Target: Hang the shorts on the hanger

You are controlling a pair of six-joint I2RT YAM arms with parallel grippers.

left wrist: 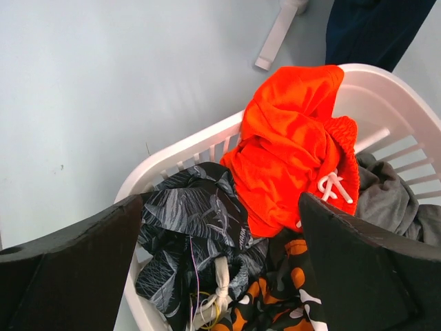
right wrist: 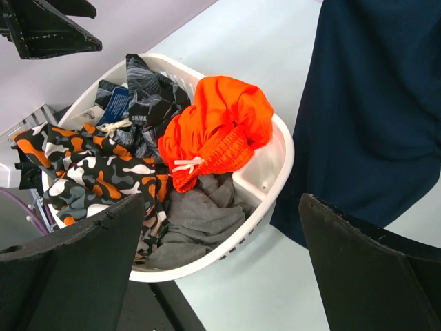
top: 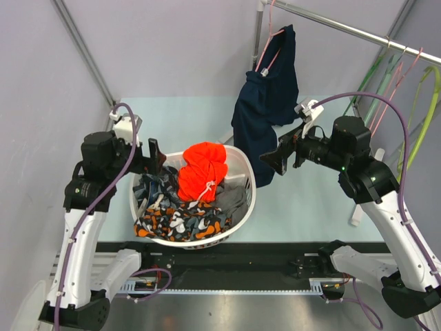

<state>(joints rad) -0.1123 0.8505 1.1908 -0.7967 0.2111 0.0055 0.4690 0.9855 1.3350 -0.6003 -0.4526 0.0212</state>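
progress: not started | shorts (top: 202, 169): bunched on top in white basket (top: 252, 193), ungripped | left gripper (left wrist: 220, 200): fingers spread, empty, over basket | right gripper (right wrist: 222, 200): fingers spread, empty, beside basket | hanger (top: 372, 77): probably the dark-green one on rail (top: 344, 27), untouched | remaining: grasp shorts, fetch hanger, drape

Shorts (top: 202, 169): matt orange-red cloth, crumpled, with a gathered, ribbed waistband and a white cord (left wrist: 331, 186). Basket (top: 249, 196): smooth, glossy white plastic with slotted walls. Patterned cloth (top: 182, 222): thin, matt printed fabric. Grey cloth (right wrist: 200, 217): soft, dull, slightly fuzzy. Navy garment (top: 265, 103): smooth, matt fabric. Rail (top: 344, 29): bright, polished metal. Table (top: 303, 207): pale, smooth, low-sheen surface.
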